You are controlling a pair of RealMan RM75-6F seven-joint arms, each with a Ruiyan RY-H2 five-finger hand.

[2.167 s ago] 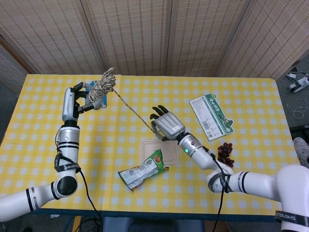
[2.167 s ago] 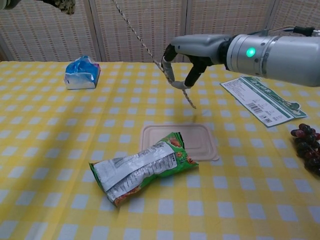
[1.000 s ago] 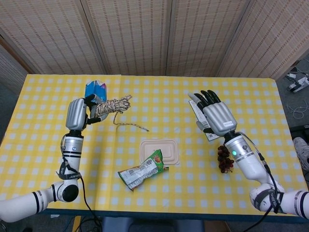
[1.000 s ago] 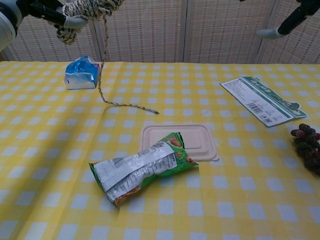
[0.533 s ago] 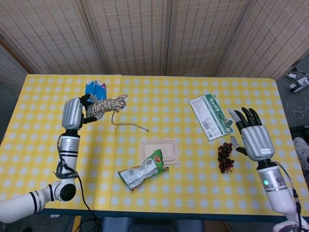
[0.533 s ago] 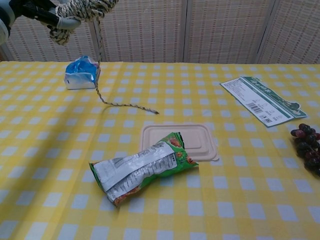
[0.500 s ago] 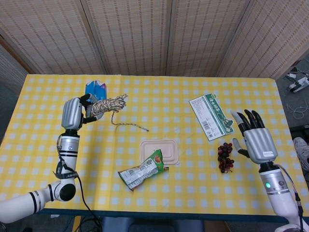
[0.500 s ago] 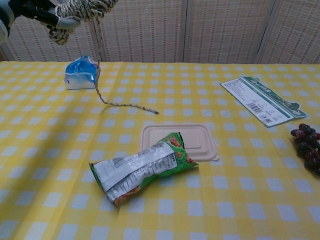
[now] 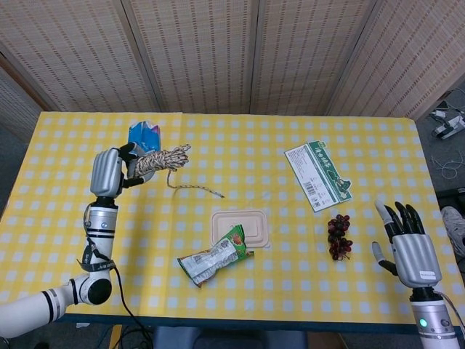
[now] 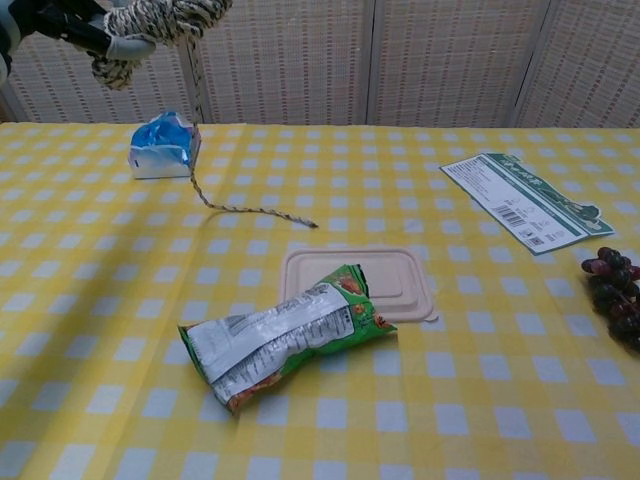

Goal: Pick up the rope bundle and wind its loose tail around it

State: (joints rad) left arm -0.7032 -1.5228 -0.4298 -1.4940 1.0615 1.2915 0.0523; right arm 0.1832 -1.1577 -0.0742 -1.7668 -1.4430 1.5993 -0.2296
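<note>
Left robot hand [image 9: 116, 169] grips rope bundle [image 9: 161, 159] aloft; tail [image 9: 195, 188] trails on surface [image 9: 65, 211], could unravel; right robot hand [image 9: 408, 251] empty, splayed, far off.

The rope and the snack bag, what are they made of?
The rope, held up by the left hand, looks like twisted fibre, maybe cotton or jute: matte, with tan and dark strands wound together. Its tail trails on the table. The snack bag looks like thin plastic or foil film: shiny, crinkled, silvery where the print stops.
</note>
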